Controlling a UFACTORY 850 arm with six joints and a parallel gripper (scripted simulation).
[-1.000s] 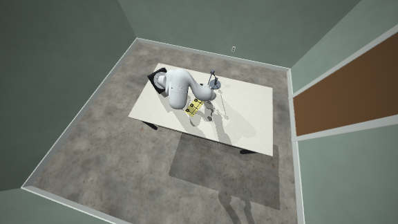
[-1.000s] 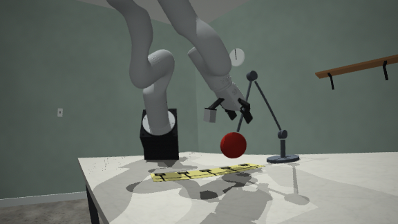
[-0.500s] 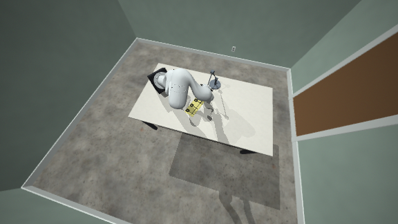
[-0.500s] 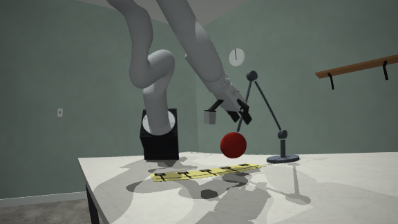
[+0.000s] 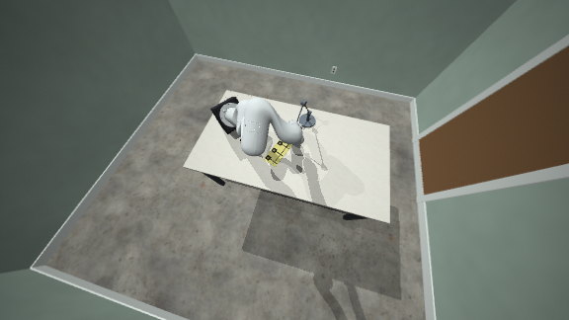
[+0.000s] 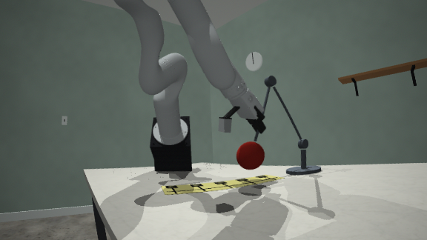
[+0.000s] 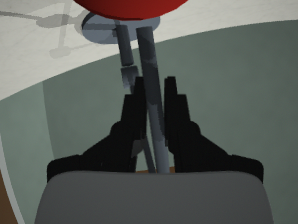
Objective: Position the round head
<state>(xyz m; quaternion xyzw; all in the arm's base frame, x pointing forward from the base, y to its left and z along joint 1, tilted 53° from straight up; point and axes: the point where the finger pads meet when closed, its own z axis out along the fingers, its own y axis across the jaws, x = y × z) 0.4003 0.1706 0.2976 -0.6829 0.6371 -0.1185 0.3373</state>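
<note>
The lamp has a round red head (image 6: 250, 155) hanging a little above the yellow strip (image 6: 222, 184), over the strip's end nearer the foot. Its grey foot (image 6: 303, 170) sits on the bench at the right, and its thin rods meet at a high elbow joint (image 6: 270, 80). My gripper (image 6: 258, 127) is shut on the lamp's thin rod just above the head. The numbers on the strip are too small to read.
The arm's black base (image 6: 170, 146) stands at the bench's back left. The bench's front and left edges are well away from the strip. A wooden shelf (image 6: 382, 72) hangs on the wall at right. From above, the arm hides part of the strip (image 5: 277, 152).
</note>
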